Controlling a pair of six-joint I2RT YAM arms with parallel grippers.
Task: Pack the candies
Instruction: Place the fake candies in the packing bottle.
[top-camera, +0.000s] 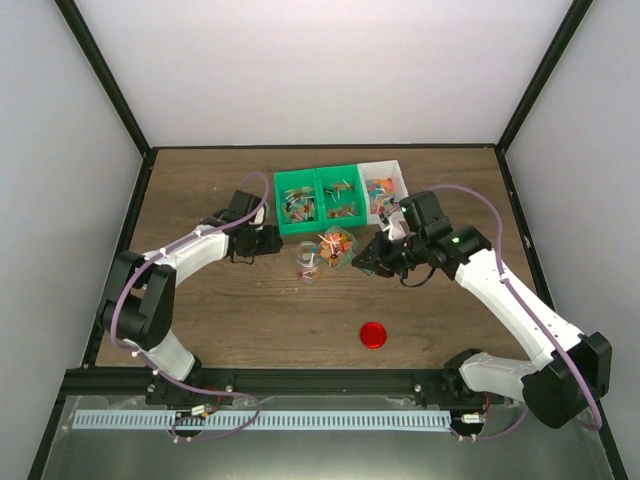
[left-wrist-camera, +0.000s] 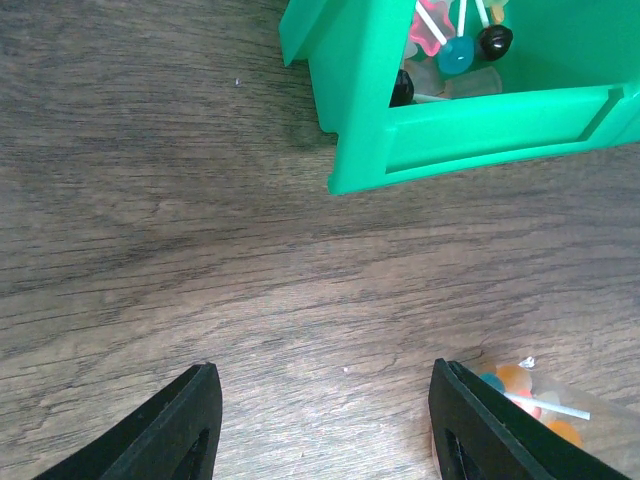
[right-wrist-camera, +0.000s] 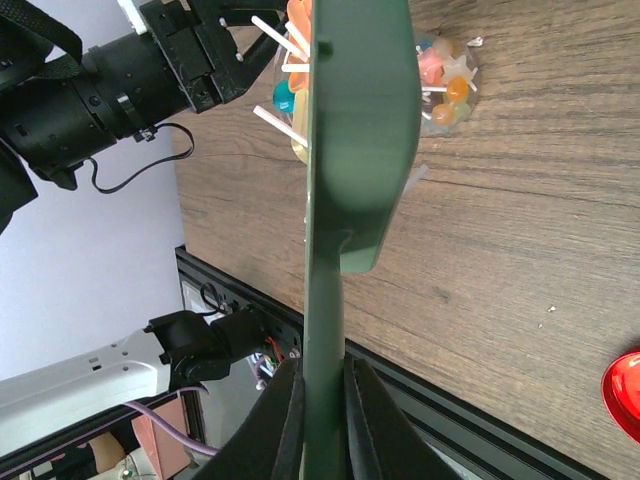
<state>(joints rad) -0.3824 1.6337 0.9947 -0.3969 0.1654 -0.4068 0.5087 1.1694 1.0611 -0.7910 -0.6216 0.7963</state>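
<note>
Near candies (top-camera: 338, 243): 3 bins (top-camera: 340, 195), 1 lid (top-camera: 373, 334)

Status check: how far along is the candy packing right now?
Done: a few wrapped candies already sit in the small clear jar. In hand: the right gripper is clamped on a flat green scoop-like piece carrying more, near the jar; the left gripper is open and empty. Left: most candies are in the green bins and white bin; the round red lid lies apart from the jar.
</note>
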